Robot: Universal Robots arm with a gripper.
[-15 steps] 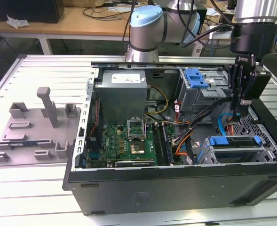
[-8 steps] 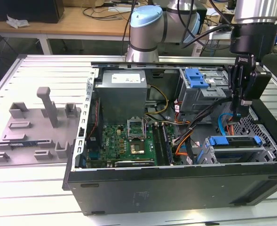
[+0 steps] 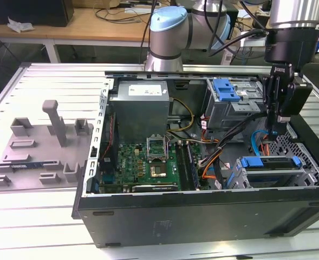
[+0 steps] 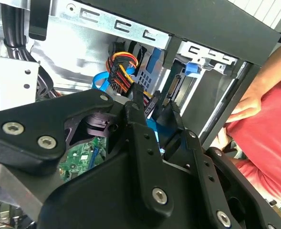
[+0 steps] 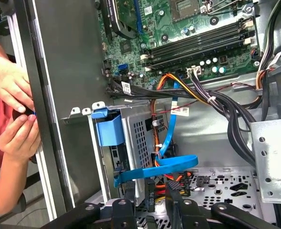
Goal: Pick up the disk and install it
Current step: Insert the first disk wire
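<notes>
Outside the computer case (image 3: 202,216), against its side at the exterior view's left, sits the grey holding fixture (image 3: 40,149). Inside the case, beyond the motherboard (image 3: 143,162), the disk (image 3: 270,162) stands on edge in the bay at the corner toward the exterior view's right and looks seated there. Your gripper (image 3: 273,129) hangs just above it, its fingers (image 4: 138,129) a narrow gap apart and gripping nothing. Room is tight. The blue data cable (image 5: 169,164) and wire bundles crowd the bay, the case wall is close, and a person's hands are beyond that wall.
</notes>
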